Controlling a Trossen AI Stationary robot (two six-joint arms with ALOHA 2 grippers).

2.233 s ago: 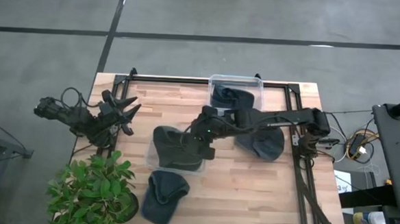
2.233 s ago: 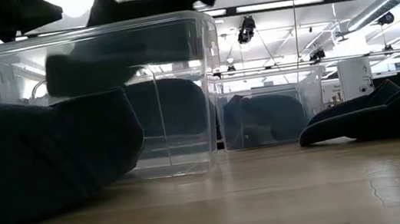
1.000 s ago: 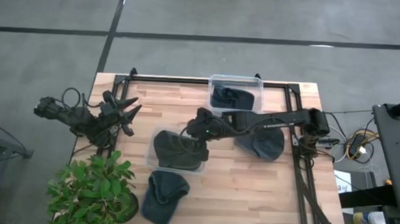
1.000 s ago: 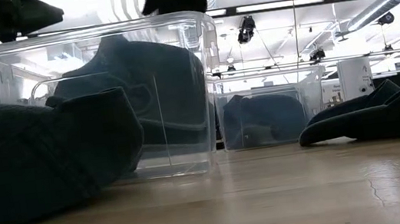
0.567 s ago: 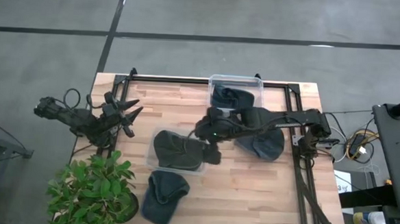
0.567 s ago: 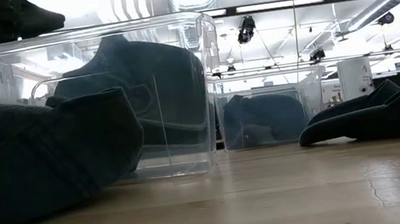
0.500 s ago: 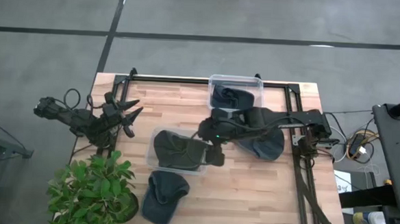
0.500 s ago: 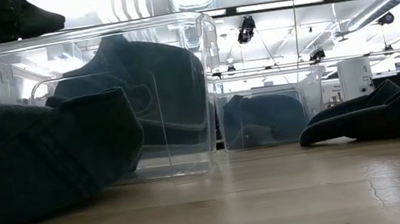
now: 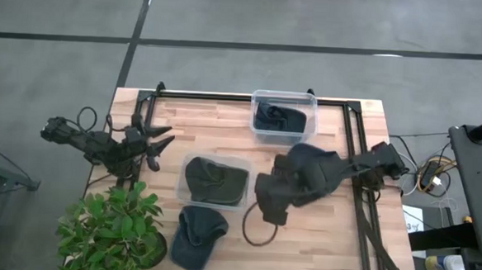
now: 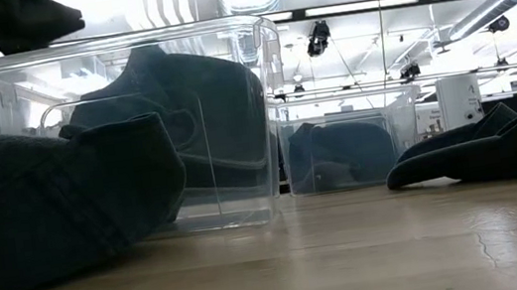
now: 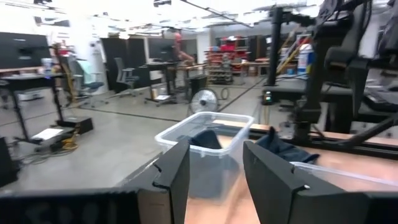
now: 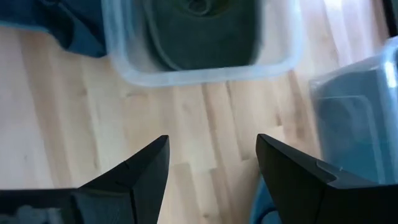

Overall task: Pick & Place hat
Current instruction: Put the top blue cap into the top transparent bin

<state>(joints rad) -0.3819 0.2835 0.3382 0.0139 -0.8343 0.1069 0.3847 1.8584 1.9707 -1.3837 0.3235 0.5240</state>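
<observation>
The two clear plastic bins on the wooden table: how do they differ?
The clear plastic bin at the table's far edge holds a dark blue hat; the clear plastic bin mid-table holds a dark green hat. The far bin sits nearer the right arm's side, the middle one nearer the potted plant. Both are open-topped, each with one hat.

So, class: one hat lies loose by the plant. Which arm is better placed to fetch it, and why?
Probably the right. Its open gripper hangs over the table beside the loose hat, while the left gripper waits at the table's left edge, farther off.
</observation>
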